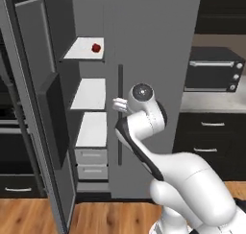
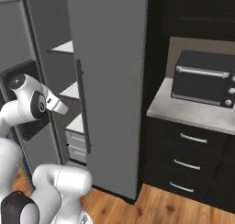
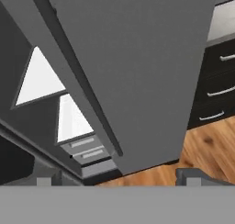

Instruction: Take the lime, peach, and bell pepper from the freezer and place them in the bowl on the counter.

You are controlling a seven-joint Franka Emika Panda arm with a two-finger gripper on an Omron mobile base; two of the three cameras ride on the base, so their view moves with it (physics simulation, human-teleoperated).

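Scene: a rendered kitchen with a wooden floor; the freezer (image 1: 91,108) stands with its door swung wide to the left, baring white shelves and two drawers at the bottom.
Bell pepper: a small glossy red fruit (image 1: 96,48) sits alone on the top shelf, toward the right of it and near the front edge.
Lime and peach: not to be made out on the shelves seen from here.
Counter: white marble top (image 2: 193,112) to the right of the fridge, over dark drawers, with a black toaster oven (image 2: 206,78) standing on it.
Handling: the pepper looks light, rigid and smooth-skinned, so likely slippery; it may roll on the flat shelf if nudged. A hold across its widest part, fingers on either side, seems safest.
Arm pose: the white arm rises from the base, elbow bent, wrist level with the middle shelves, just in front of the long vertical bar handle (image 1: 120,113) of the closed right-hand door.
Gripper: its two dark fingertips (image 3: 43,179) peek up at the bottom of the hand view, set well apart with nothing between them; it points down past the door toward the drawers and floor.
Next move, as a judgement: the hand must rise and reach in to the top shelf.
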